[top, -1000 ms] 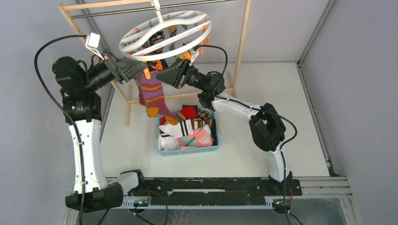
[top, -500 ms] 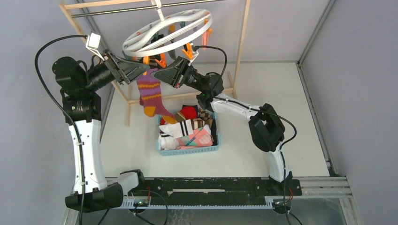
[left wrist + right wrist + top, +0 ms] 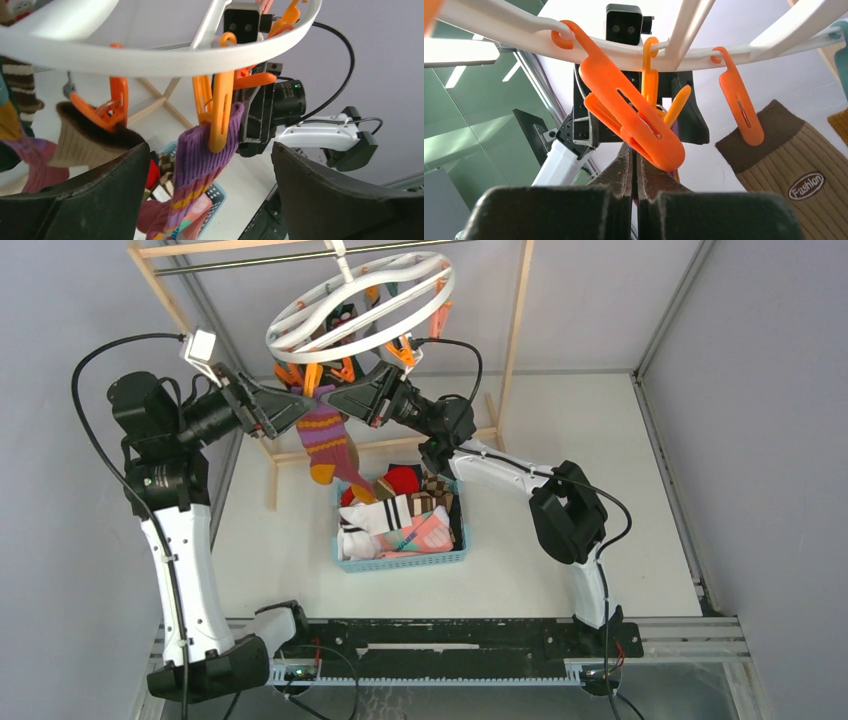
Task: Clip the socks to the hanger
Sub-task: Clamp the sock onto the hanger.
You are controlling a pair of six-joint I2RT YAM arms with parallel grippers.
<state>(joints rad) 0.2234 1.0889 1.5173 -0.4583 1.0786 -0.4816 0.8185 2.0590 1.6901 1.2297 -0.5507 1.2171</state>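
The white ring hanger (image 3: 300,315) hangs from the rack's rod with orange clips under it. A purple-orange striped sock (image 3: 325,435) hangs from one orange clip (image 3: 220,120), which pinches its cuff (image 3: 200,155). My left gripper (image 3: 298,406) is open, its fingers (image 3: 100,200) standing wide on either side of that sock without touching it. My right gripper (image 3: 340,398) is shut, its tips (image 3: 635,150) just under a big orange clip (image 3: 634,120) on the hanger's rim (image 3: 524,35). A brown sock (image 3: 794,165) hangs on a neighbouring clip.
A blue basket (image 3: 345,562) holding several socks (image 3: 400,520) stands on the table below the hanger. The light wooden rack frame (image 3: 515,330) rises behind both grippers. More clipped socks hang at the left (image 3: 20,95).
My left gripper has opened and let go of the striped sock, which now hangs from the clip with its cuff edge still pinched in my right gripper. The hanger has swung up to the right. My right gripper stays shut.
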